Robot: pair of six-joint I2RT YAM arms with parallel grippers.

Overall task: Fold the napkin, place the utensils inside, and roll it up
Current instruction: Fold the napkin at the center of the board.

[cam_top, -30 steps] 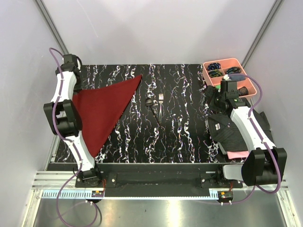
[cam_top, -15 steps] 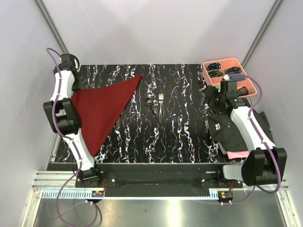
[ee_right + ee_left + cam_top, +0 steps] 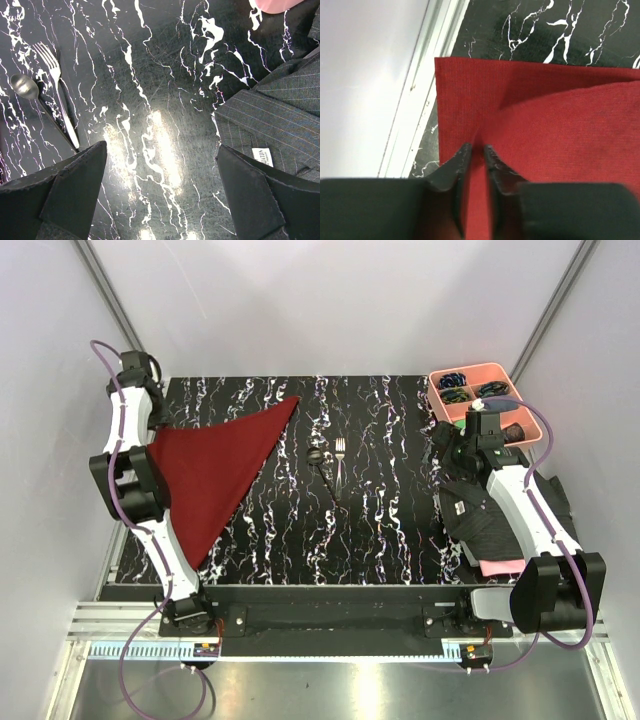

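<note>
— So, where to look for the napkin (image 3: 215,465)?
— Left side of the top view, on the marbled black table (image 3: 380,520). Lies folded into a triangle, one tip reaching toward the upper centre, another down by the lower left edge.
— And the left gripper (image 3: 476,147)?
— Sits over the napkin's corner at the upper left of the top view. Shows, from the left wrist, its fingers (image 3: 457,165) only a sliver apart, with maroon cloth filling the gap and a small crease running up into it. Pinching or letting go: cannot tell.
— And the right gripper (image 3: 161,146)?
— Spread wide, holding nothing, hovering over bare marble at the right of the top view, beside the dark striped shirt (image 3: 495,515).
— And the utensils?
— Centre of the top view, well apart from both grippers. Just the fork (image 3: 340,465) and the spoon (image 3: 317,455), lying close together, handles meeting toward the bottom of the frame, right of the napkin's long tip and not touching it.
— Anything else?
— Only a pink tray (image 3: 485,400) in the upper right corner, and a pink cloth (image 3: 497,567) peeking out under the shirt.
</note>
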